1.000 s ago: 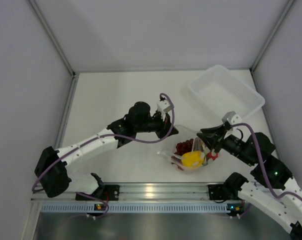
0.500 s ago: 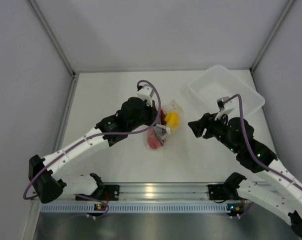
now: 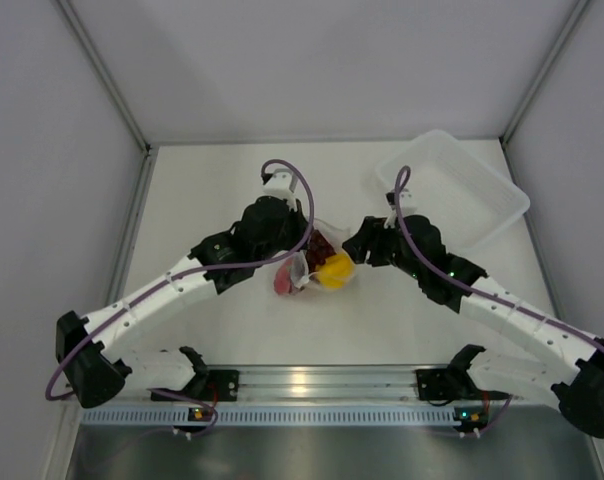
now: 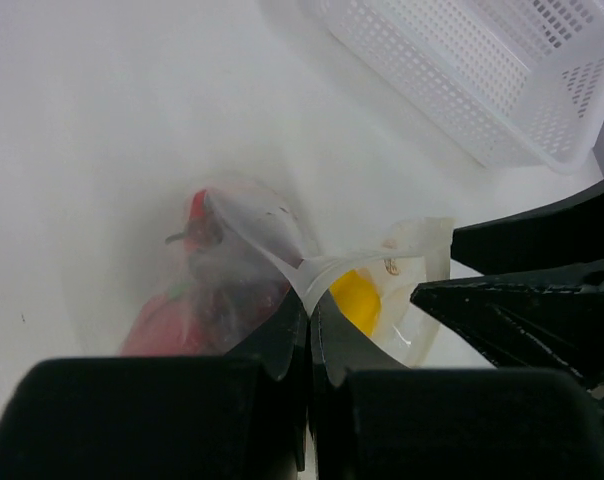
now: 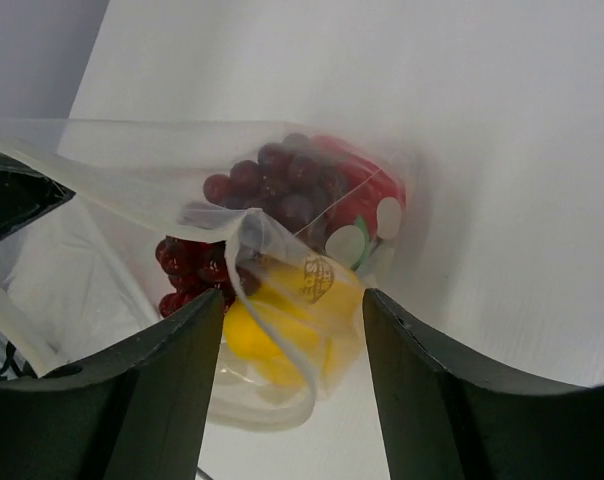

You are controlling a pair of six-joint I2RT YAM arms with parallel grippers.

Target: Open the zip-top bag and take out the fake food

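Observation:
The zip-top bag [image 3: 312, 268] hangs at the table's centre with the fake food inside: a yellow pepper [image 3: 335, 270], dark grapes [image 3: 324, 245] and a pink-red piece [image 3: 284, 281]. My left gripper [image 3: 302, 265] is shut on a fold of the bag's edge [image 4: 304, 272], as the left wrist view [image 4: 310, 300] shows. My right gripper [image 3: 357, 246] is open just right of the bag. In the right wrist view its fingers [image 5: 172, 390] straddle the bag's lower corner, with the yellow pepper [image 5: 282, 315], grapes [image 5: 272, 190] and a red piece [image 5: 374, 192] behind clear plastic.
A rigid clear rectangular tray [image 3: 452, 185] sits at the back right, also in the left wrist view [image 4: 482, 80]. Grey walls enclose the white table [image 3: 212, 190] on three sides. The two grippers are close together over the table's centre.
The bag moved from the near right to the centre, now held by my left gripper. My right gripper let go of it, drew back, then came in close on its right side.

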